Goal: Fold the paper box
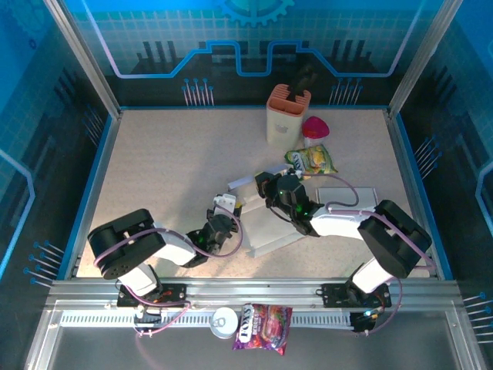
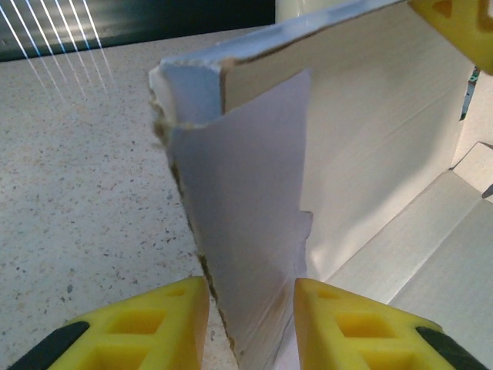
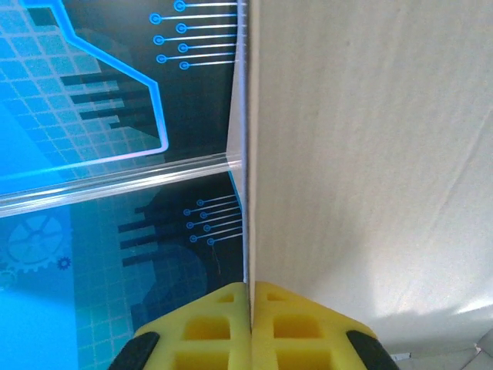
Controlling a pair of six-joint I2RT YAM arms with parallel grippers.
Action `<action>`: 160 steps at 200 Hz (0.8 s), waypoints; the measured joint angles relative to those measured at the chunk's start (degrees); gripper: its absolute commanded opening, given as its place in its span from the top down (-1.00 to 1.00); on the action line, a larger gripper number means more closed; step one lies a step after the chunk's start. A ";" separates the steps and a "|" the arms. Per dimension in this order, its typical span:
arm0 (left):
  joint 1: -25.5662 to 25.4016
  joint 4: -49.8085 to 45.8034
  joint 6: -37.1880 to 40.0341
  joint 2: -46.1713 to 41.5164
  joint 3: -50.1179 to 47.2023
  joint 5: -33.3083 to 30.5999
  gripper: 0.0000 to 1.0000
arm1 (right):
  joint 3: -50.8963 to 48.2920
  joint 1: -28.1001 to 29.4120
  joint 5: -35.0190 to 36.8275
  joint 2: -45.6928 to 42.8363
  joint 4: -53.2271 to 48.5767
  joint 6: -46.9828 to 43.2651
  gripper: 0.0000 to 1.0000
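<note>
The paper box (image 1: pixel 271 230) is white cardboard, lying partly opened in the middle of the table. In the left wrist view, one upright flap (image 2: pixel 246 216) of the paper box (image 2: pixel 377 131) stands between my yellow fingers (image 2: pixel 173 308). There is a gap on each side, so my left gripper (image 2: pixel 251 287) is open around the flap. From above, the left gripper (image 1: pixel 226 210) sits at the box's left end. My right gripper (image 3: pixel 249 289) is shut on the thin edge of a raised box panel (image 3: pixel 370 154). From above, the right gripper (image 1: pixel 267 185) sits at the box's far side.
A tan holder (image 1: pixel 286 117), a pink-red object (image 1: pixel 314 127) and a yellow snack packet (image 1: pixel 312 159) stand behind the box. A flat white piece (image 1: pixel 350 196) lies to the right. A tin (image 1: pixel 224 322) and a purple packet (image 1: pixel 262 326) rest on the front rail.
</note>
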 measured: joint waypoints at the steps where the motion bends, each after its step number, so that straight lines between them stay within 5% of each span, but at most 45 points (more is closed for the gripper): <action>1: 0.00 -0.11 -0.07 0.00 0.04 0.00 0.33 | -0.07 0.02 0.02 -0.02 0.11 -0.02 1.00; 160: -4.11 -1.25 -1.88 5.55 2.40 -4.20 0.42 | -9.79 1.18 1.09 -2.29 12.46 -0.83 1.00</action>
